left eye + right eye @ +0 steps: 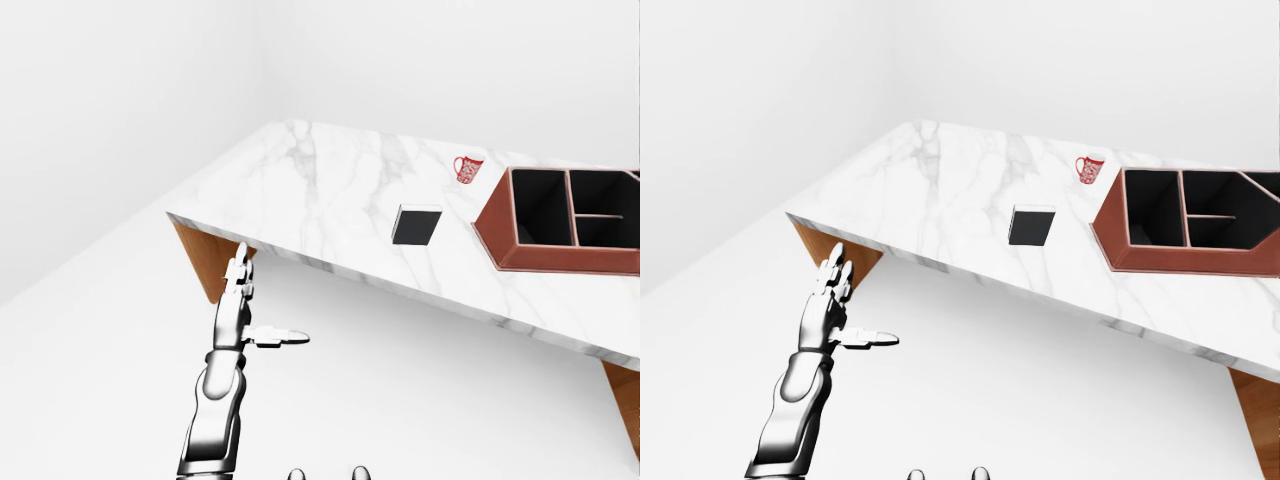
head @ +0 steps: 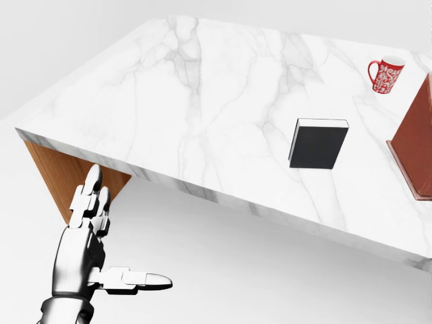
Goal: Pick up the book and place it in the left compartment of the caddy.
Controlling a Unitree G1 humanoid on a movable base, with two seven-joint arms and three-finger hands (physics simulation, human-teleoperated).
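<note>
A black book (image 2: 318, 142) with a white page edge stands upright on the white marble table (image 2: 202, 88), right of its middle. The red-brown caddy (image 1: 565, 221) stands on the table to the right of the book, its dark compartments open upward; the left one (image 1: 541, 205) is the largest. My left hand (image 2: 101, 243) is raised below the table's near-left corner, fingers straight and thumb out, open and empty, well short of the book. My right hand is not in view.
A red patterned mug (image 2: 385, 73) stands on the table above the book, near the caddy's upper-left corner. The table's wooden leg panel (image 2: 61, 175) shows under its left corner, close to my left hand. White floor lies below the table edge.
</note>
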